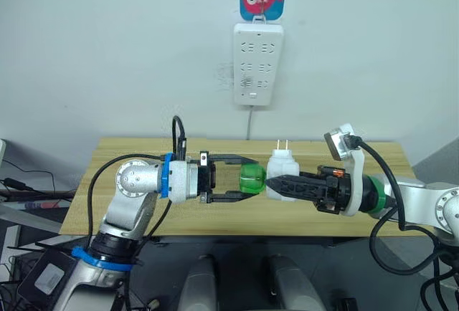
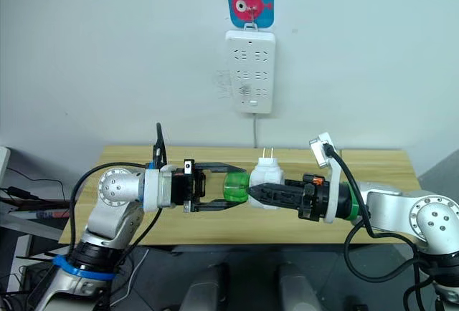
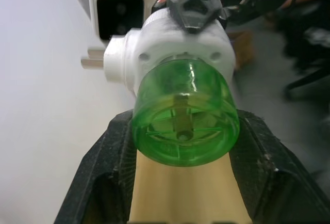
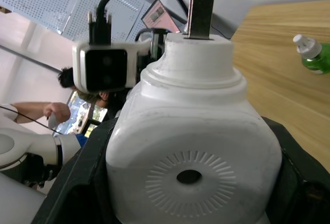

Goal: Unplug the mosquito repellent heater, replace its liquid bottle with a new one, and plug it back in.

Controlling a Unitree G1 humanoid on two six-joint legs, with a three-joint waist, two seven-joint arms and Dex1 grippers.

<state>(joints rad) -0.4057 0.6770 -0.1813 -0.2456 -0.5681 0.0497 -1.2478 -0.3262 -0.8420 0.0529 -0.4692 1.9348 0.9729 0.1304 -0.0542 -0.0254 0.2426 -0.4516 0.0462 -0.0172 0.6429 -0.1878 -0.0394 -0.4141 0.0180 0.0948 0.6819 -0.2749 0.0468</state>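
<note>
Heater [image 1: 282, 175] pinched in right gripper [image 1: 276, 183], prongs up; green bottle [image 1: 252, 180] between left gripper's [image 1: 244, 178] spread fingers, seemingly touching.

The two head views look forward and slightly down from above the arms, facing a pale wall with a power strip [image 1: 258, 64] high in the frame and a wooden table [image 1: 129, 155] across the middle. They stand well back and share nearly the whole scene, the right eye's picture sitting a little further left. The left wrist view looks along its own fingers [image 3: 105, 175] from very close, straight at the green bottle [image 3: 184, 115] in the centre, with the other arm's camera [image 3: 119, 13] at upper left. The right wrist view faces the opposite way, pressed up close against the white heater [image 4: 192, 152], catching the left arm's camera [image 4: 103, 69] at upper left and a strip of table at upper right.
</note>
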